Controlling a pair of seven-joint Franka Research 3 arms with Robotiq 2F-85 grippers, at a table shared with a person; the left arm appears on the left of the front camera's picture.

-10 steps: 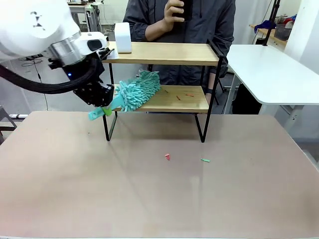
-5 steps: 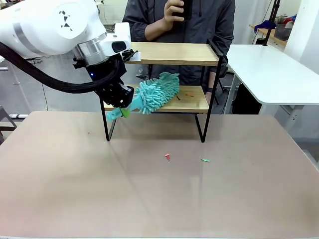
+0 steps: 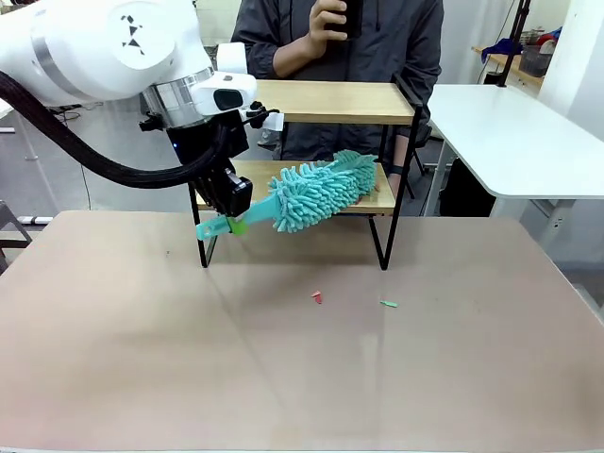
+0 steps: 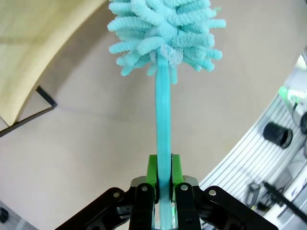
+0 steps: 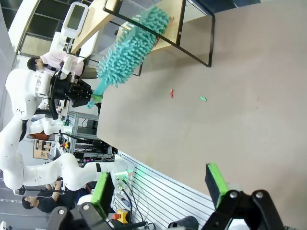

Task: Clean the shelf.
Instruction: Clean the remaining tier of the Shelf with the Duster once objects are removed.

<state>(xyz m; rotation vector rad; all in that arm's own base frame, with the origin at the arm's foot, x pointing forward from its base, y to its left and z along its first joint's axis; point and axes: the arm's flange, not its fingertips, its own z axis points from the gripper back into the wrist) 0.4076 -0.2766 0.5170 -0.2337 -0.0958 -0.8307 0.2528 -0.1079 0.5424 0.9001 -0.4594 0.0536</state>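
Observation:
The shelf (image 3: pixel 330 102) stands at the table's far side, two light wooden boards in a black frame; its lower board (image 5: pixel 169 25) also shows in the right wrist view. My left gripper (image 3: pixel 229 223) is shut on the teal handle of a fluffy teal duster (image 3: pixel 321 194), whose head lies across the lower board towards its right end. From the left wrist, the handle (image 4: pixel 163 124) runs up from my green pads (image 4: pixel 152 168) to the duster head (image 4: pixel 165 33). My right gripper (image 5: pixel 160 187) hangs open over the table with nothing between its fingers.
A white box (image 3: pixel 232 58) stands on the top board's left end. A small red scrap (image 3: pixel 317 297) and a green scrap (image 3: pixel 388 304) lie on the table in front of the shelf. A person (image 3: pixel 340 38) stands behind it. A white table (image 3: pixel 510 132) is at right.
My left arm has swept the duster rightwards along the lower board, from its left end to its right end. Some small red scraps still show on that board, at the duster head's edge.

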